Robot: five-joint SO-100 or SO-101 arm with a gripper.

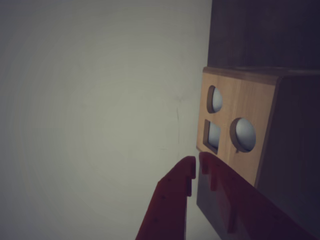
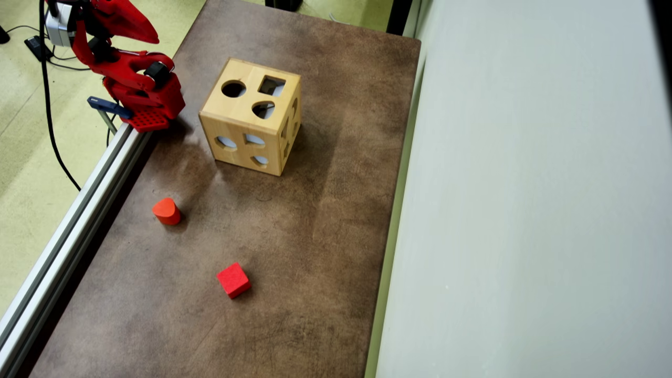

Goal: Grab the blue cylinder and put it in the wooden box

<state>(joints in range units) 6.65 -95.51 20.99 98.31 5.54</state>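
My table [image 2: 325, 220] is a brown, mottled surface. On it stands the wooden box [image 2: 251, 116] near the far end. An orange-red rounded block [image 2: 167, 211] and a red cube [image 2: 233, 280] lie apart nearer the front.

Brown table [image 2: 315, 236], pale wall [image 2: 525, 210], yellowish floor [image 2: 26, 157].

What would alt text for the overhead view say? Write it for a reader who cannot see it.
A wooden box with shaped holes stands on a brown table; a red robot arm is folded at the upper left corner. An orange-red rounded block and a red cube lie nearer the camera. No blue cylinder shows.
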